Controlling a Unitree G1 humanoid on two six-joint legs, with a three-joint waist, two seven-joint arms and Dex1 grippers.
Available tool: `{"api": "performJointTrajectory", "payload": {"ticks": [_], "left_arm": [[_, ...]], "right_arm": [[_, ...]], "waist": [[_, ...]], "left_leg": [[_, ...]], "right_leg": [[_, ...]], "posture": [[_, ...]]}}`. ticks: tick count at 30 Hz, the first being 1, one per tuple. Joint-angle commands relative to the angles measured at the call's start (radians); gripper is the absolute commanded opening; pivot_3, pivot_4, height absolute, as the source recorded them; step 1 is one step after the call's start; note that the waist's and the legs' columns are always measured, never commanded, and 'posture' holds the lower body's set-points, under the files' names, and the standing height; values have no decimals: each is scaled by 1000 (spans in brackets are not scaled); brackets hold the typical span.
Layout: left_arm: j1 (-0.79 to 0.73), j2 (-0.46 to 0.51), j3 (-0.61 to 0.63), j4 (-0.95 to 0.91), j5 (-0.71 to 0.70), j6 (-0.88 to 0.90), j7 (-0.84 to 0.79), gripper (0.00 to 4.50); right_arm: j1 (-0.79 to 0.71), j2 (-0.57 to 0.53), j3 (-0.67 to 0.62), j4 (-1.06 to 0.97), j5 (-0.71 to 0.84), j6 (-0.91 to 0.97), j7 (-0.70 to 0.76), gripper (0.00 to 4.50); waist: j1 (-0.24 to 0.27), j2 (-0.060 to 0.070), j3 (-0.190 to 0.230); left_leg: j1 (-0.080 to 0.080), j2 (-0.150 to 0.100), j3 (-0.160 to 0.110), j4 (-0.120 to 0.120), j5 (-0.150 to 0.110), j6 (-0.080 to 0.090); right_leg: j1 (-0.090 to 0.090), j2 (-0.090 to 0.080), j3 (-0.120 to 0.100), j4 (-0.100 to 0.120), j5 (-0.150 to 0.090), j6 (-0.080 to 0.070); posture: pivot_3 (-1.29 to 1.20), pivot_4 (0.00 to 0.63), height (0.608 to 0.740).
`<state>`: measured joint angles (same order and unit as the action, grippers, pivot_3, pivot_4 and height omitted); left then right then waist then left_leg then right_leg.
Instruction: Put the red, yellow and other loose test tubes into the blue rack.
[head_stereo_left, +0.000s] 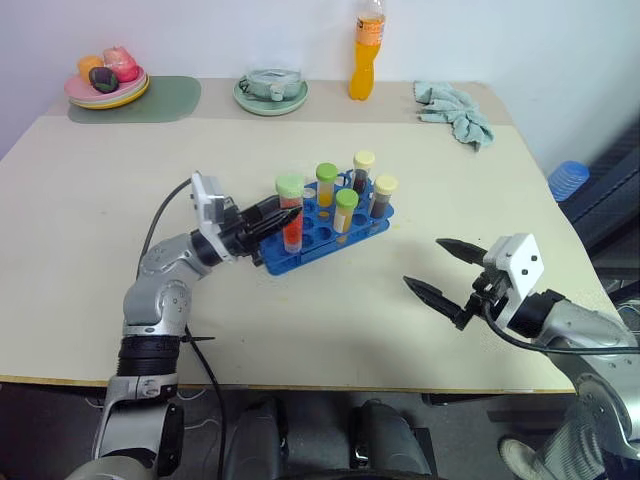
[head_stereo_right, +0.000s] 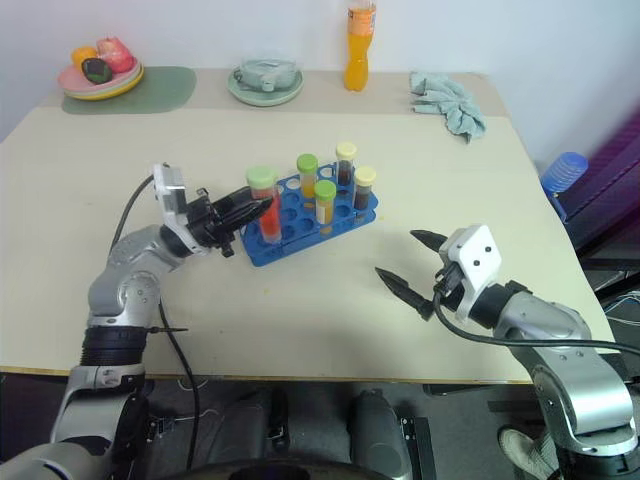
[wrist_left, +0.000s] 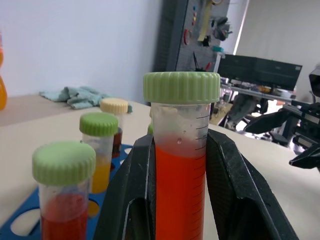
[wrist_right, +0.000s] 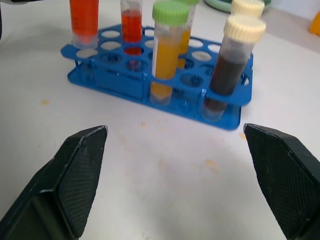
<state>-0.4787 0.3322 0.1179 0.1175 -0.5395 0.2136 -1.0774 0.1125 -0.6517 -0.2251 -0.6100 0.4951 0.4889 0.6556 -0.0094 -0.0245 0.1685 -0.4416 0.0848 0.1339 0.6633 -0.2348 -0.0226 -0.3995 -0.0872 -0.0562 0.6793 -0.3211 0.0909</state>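
Both arms are silver-grey metal with black joint bands. Behind each black, pointed-fingered end effector (head_stereo_left: 285, 215) (head_stereo_left: 438, 270) sits a white camera block. A black cable trails back from each block along the arm.

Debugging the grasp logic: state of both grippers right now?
Left gripper: shut on the green-capped plastic test tube of red liquid, at the blue plastic rack.
Right gripper: open, empty.

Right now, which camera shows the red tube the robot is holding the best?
The left wrist view: the red tube stands close up between the left gripper's jaws, green cap and printed marks plain. Both eye views show it small at the blue rack's near corner. The right wrist view cuts off its top.
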Motion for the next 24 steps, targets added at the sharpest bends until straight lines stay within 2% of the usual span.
{"api": "performJointTrajectory", "payload": {"ticks": [1, 9, 24], "left_arm": [[-29, -3, -10, 29, 27, -59, 5, 774], [-86, -18, -46, 182, 154, -226, 72, 774], [-71, -38, -92, 181, 122, -220, -8, 774]], "right_arm": [[33, 10, -5, -25, -14, -52, 9, 4500], [57, 18, 13, -29, -45, -77, -12, 4500], [34, 14, 19, -34, -44, -62, -25, 4500]], "waist": [[-1, 0, 0], [-1, 0, 0], [-1, 1, -1]], "left_leg": [[0, 0, 0, 0, 0, 0], [0, 0, 0, 0, 0, 0], [1, 0, 0, 0, 0, 0]], "right_leg": [[0, 0, 0, 0, 0, 0], [0, 0, 0, 0, 0, 0], [1, 0, 0, 0, 0, 0]], "posture": [[0, 150, 740], [0, 150, 740], [0, 150, 740]]}}
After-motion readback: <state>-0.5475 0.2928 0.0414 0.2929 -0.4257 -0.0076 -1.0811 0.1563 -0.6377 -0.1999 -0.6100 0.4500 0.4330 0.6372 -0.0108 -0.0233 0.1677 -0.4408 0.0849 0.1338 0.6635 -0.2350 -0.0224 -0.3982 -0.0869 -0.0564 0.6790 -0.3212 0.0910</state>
